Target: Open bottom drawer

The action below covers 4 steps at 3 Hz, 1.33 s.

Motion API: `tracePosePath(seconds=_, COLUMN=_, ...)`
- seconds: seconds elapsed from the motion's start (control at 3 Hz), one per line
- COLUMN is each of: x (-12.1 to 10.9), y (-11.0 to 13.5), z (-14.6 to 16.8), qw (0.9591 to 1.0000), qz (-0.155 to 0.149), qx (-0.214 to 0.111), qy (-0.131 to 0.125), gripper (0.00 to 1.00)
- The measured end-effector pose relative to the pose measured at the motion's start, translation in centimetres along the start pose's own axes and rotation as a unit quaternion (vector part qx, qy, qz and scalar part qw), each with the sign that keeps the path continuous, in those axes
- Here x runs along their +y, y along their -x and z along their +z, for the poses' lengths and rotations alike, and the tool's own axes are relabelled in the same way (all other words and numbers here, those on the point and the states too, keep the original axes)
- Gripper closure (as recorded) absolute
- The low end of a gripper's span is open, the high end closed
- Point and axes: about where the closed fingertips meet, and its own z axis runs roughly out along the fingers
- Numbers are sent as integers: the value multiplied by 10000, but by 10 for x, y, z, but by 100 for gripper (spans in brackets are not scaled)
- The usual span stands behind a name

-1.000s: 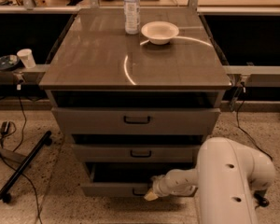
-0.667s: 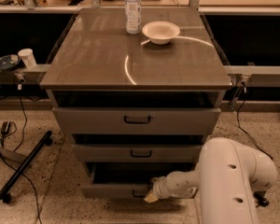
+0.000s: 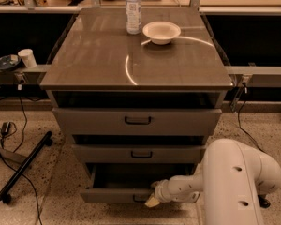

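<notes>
The bottom drawer (image 3: 110, 195) is the lowest of three grey-brown fronts in the cabinet. It stands partly pulled out, and its dark inside shows above the front. Its small black handle (image 3: 139, 199) is partly covered. My gripper (image 3: 152, 199) reaches in from the right at floor level and sits right at that handle. My white arm (image 3: 234, 182) fills the lower right corner.
The top drawer (image 3: 93, 121) and the middle drawer (image 3: 103, 153) are pushed in further. On the cabinet top (image 3: 107, 55) stand a water bottle (image 3: 133, 3) and a white bowl (image 3: 161, 32). A black stand leg (image 3: 23, 165) and cables lie on the floor at left. A cup (image 3: 26, 57) sits on the left rail.
The bottom drawer front has slid slightly further out toward the camera, with my gripper moving along at its handle. Everything else is still.
</notes>
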Motion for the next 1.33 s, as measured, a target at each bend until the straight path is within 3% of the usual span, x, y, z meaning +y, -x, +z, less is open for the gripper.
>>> tracePosePath(seconds=1.0, x=27, y=-15, z=-9, qw=9999, qz=123, qx=53, qy=-86, gripper=96)
tracePosePath(seconds=1.33, x=27, y=-15, z=-9, qw=9999, qz=122, qx=53, qy=-86, gripper=73)
